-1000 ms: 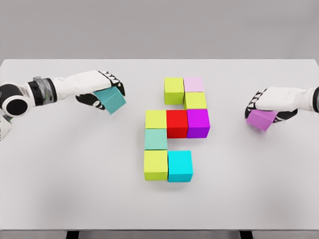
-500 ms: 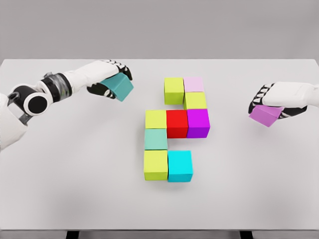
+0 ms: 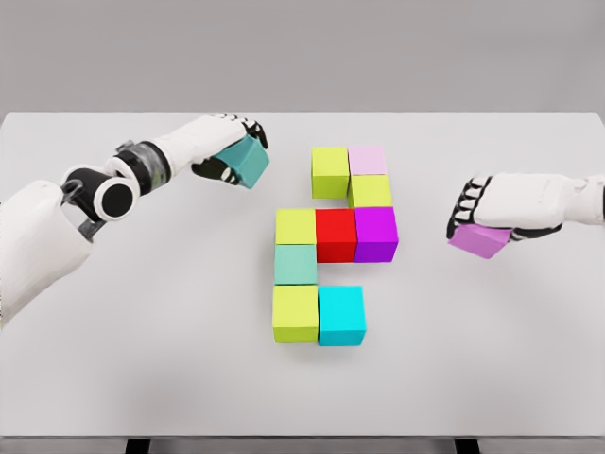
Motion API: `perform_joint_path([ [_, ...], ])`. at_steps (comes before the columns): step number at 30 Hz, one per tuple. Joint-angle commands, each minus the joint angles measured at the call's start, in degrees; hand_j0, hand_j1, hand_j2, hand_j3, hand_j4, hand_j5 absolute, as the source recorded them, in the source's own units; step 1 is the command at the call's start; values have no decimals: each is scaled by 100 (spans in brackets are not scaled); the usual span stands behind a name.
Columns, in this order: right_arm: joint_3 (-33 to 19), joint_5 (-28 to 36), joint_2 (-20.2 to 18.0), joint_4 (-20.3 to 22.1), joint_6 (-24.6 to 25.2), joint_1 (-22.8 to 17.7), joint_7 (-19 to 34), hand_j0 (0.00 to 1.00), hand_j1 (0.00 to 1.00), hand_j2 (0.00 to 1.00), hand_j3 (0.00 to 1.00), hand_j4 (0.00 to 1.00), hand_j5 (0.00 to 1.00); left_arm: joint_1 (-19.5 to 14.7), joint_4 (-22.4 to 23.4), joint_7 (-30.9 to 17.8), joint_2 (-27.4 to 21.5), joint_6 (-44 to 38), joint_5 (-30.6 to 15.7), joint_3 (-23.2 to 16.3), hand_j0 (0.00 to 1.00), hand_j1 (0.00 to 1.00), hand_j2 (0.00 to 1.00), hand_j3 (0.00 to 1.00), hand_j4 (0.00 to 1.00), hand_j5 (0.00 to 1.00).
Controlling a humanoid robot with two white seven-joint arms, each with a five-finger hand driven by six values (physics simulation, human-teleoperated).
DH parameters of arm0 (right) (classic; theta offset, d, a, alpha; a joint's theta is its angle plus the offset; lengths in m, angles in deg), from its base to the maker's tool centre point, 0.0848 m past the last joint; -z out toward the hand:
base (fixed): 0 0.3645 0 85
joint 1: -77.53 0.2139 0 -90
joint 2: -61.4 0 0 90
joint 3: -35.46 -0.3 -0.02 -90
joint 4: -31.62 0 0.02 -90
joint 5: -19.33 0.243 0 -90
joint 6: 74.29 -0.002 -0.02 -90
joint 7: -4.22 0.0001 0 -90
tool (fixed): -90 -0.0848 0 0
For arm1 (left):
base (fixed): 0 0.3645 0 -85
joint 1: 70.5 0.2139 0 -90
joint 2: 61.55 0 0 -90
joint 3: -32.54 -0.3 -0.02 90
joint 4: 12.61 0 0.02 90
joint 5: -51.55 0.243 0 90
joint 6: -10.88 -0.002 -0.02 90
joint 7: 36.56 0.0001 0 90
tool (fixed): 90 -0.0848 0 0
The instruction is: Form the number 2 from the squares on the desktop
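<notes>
Nine of the squares down on the white desktop (image 3: 113, 378), partial 2 readable. Top row: lime cube (image 3: 330, 171) touching pale pink cube (image 3: 368, 160). Right connector: yellow-green cube (image 3: 371, 191) under the pink one. Middle row: yellow cube (image 3: 296, 226), red cube (image 3: 336, 235), magenta cube (image 3: 375, 233), all touching. Left connector: mint cube (image 3: 296, 264). Bottom row: second yellow-green cube (image 3: 295, 313) touching cyan cube (image 3: 341, 315).

Missing, by judgement: top-left slot beside the lime cube and bottom-right slot beside the cyan cube. Both rows one short of three wide.

Left hand (image 3: 223, 145) closed around a teal cube (image 3: 248, 162), held tilted, apparently clear of the surface, left of the top row and near the open top-left slot. Right hand (image 3: 498, 204) clamped on a purple cube (image 3: 480, 238), well right of the figure, roughly level with the middle row; cannot tell whether touching the surface.

Left to do: seat teal top-left, bring purple down to bottom-right, square both flush. Roughly four-fifths done.
</notes>
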Motion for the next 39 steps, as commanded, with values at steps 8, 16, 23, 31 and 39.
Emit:
perform_joint_path([
  [8,259,33,-54,155,14,-26,15,56,56,56,56,56,56,9,84,197,439,-427,215,-187,37,37,37,37,37,37],
  [16,1339,595,-511,146,14,755,-55,53,53,53,53,53,53,-26,673,286,808,-418,153,-117,37,37,37,37,37,37],
  [23,2526,868,-415,163,14,1459,-64,53,53,53,53,53,53,9,726,778,1089,-427,109,-91,36,36,36,36,36,36],
  [31,2526,877,-160,225,14,1441,-64,53,53,53,53,53,53,9,822,769,1028,-506,109,-126,35,35,35,35,35,35],
  [39,2544,877,174,313,14,1433,-55,53,53,53,53,53,53,-35,779,567,1002,-646,92,-196,36,36,36,36,36,36],
])
